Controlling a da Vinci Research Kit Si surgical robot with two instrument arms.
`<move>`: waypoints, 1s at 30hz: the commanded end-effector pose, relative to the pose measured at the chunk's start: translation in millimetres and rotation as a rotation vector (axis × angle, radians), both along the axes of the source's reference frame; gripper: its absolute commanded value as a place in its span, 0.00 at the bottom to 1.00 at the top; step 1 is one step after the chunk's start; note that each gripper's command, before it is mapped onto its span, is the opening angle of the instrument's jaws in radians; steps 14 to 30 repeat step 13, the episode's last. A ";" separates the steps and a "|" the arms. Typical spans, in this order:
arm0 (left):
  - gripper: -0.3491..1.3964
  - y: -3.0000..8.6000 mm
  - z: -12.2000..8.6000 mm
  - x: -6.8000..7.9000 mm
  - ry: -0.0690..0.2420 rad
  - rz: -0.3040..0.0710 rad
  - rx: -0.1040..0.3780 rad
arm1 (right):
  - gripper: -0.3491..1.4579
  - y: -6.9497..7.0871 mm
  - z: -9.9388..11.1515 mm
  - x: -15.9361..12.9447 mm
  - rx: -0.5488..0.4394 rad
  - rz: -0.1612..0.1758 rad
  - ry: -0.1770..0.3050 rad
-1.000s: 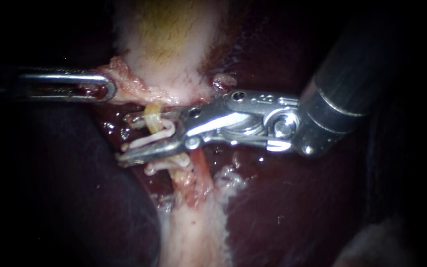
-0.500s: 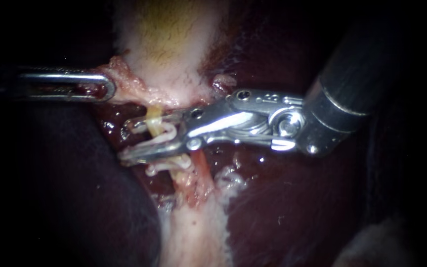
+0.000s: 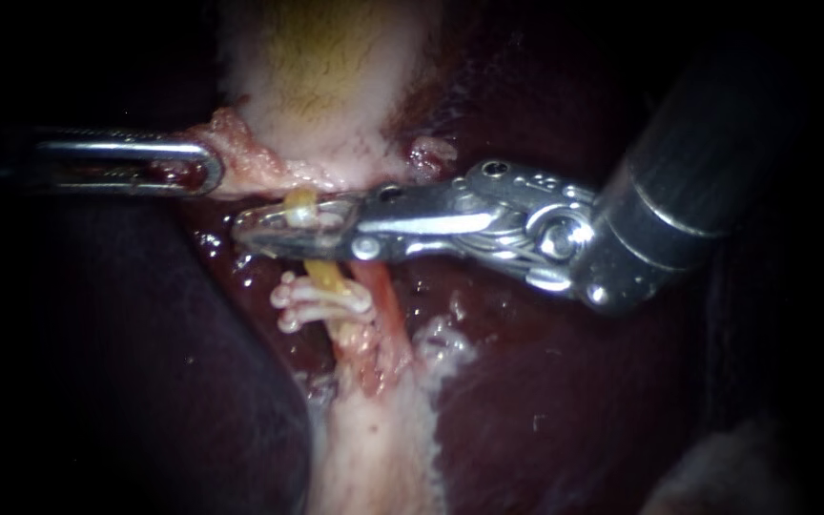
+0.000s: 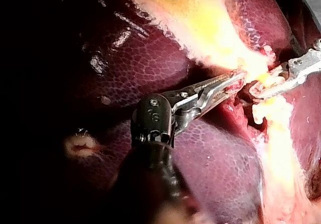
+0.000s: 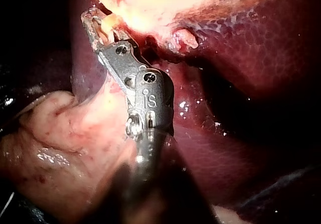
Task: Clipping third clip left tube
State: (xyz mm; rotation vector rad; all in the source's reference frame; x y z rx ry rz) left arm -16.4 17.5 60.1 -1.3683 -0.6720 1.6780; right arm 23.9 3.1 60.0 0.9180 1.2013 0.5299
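The right instrument (image 3: 245, 227) is slanting in from the upper right and lying across the middle of the endoscope view. Its jaws are pressing almost together around the left tube (image 3: 321, 277), the yellow one, which is showing through the slot in the upper jaw. In the right wrist view the same jaws (image 5: 93, 20) are pinching that yellow strand just under the bright pale tissue. Just below the jaws, two white clips (image 3: 321, 298) are sitting side by side across the left tube. The reddish right tube (image 3: 388, 305) is running down beside them. The left instrument (image 3: 204, 170) is lying level from the left, with its jaws clamping the ragged pink lower edge of the gallbladder (image 3: 326, 76). The left wrist view is showing those jaws (image 4: 239, 77) closed on that tissue, tip to tip with the right instrument. All around, the wet, dark maroon liver (image 3: 545, 401) is glistening with small highlights. A pale, fuzzy band of tissue (image 3: 374, 448) is running down from the tubes. Beyond the lit patch, the surroundings are fading into black.
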 end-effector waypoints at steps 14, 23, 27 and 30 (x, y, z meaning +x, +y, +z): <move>0.00 0.0 0.1 0.0 0.004 0.001 0.001 | 0.00 0.0 0.6 -0.3 0.014 -0.005 -0.008; 0.00 0.0 0.1 0.0 0.004 0.001 0.001 | 0.00 0.0 0.6 -0.3 0.014 -0.005 -0.008; 0.00 0.0 0.1 0.0 0.004 0.001 0.001 | 0.00 0.0 0.6 -0.3 0.014 -0.005 -0.008; 0.00 0.0 0.1 0.0 0.004 0.001 0.001 | 0.00 0.0 0.6 -0.3 0.014 -0.005 -0.008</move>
